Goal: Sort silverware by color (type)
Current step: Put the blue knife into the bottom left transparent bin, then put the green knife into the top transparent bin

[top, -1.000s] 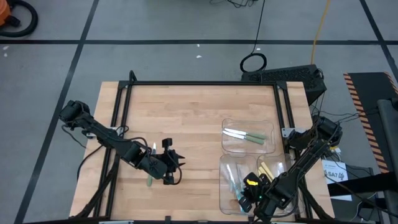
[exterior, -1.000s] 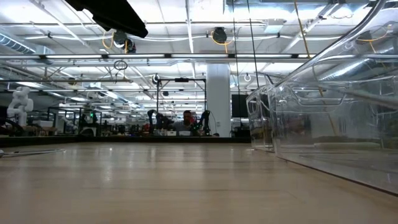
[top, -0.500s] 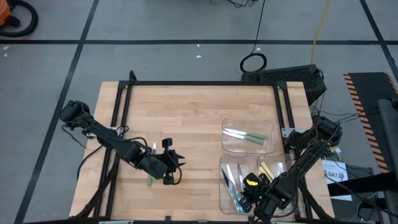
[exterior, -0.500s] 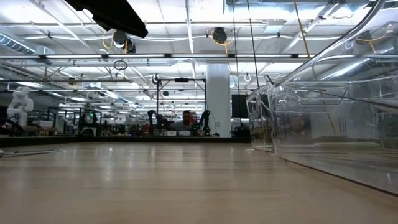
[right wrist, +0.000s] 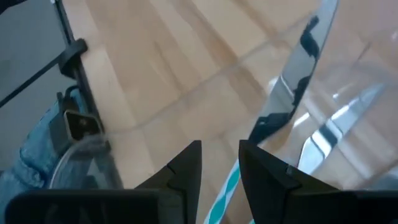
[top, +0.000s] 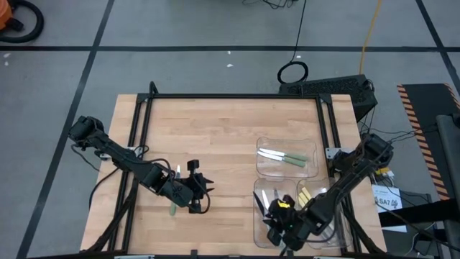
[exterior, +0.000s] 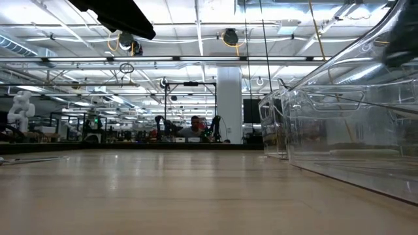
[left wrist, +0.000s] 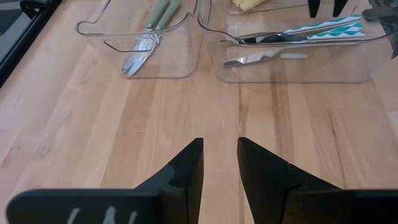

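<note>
My left gripper [top: 204, 188] [left wrist: 219, 155] hovers open over bare wood at the near left. A pale green utensil [top: 172, 209] lies flat on the table beside it. My right gripper [top: 273, 216] [right wrist: 221, 158] stands open over the near clear tray [top: 257, 230], which holds teal-striped utensils [left wrist: 329, 28]. One teal-striped handle [right wrist: 225, 190] shows in the gap between the right fingers and is narrower than it. Its silver blade [right wrist: 298, 68] runs away toward the tray wall. Two green-handled utensils [top: 284, 156] lie in the far tray [top: 287, 171].
Yellow-handled pieces [top: 307, 194] lie in a third clear tray to the right of the near one. The tray walls [exterior: 339, 130] stand at the right in the low view. A black frame [top: 230, 96] borders the table. Bare wood lies between the left gripper and the trays.
My right gripper has moved toward the table's left edge over the near tray and has rolled about its own axis. My left arm has kept still.
</note>
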`<control>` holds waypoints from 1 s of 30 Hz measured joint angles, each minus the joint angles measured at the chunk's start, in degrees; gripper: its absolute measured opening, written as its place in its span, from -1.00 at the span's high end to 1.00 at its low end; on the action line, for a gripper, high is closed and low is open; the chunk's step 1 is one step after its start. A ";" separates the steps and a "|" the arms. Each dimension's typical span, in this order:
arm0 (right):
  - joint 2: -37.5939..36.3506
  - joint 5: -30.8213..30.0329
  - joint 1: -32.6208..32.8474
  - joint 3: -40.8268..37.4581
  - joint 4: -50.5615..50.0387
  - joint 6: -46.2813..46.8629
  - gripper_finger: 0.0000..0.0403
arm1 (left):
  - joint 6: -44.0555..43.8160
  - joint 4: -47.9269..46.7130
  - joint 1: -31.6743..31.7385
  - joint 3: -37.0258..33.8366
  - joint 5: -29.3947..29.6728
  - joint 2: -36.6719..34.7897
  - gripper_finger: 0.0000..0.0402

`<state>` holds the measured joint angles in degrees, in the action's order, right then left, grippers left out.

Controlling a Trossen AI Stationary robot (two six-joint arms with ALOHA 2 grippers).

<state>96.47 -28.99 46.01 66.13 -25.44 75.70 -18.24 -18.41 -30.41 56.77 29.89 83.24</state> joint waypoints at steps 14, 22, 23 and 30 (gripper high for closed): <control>4.26 3.20 -4.65 0.00 5.63 -8.20 0.49 | 0.00 -0.04 0.00 0.02 0.11 0.02 0.47; 5.45 6.97 -6.85 -0.02 5.27 -7.45 0.49 | 0.00 -0.22 0.00 0.02 0.11 0.02 0.47; 5.23 6.97 -6.85 -0.02 4.92 -7.23 0.49 | 0.00 -0.39 0.00 0.02 0.11 0.02 0.47; 3.64 6.69 -6.46 -0.02 -3.45 -0.44 0.53 | -0.09 -1.50 0.00 0.02 0.11 0.03 0.47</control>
<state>100.11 -22.30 39.55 66.11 -28.89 75.26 -18.33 -19.91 -30.41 56.80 30.00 83.28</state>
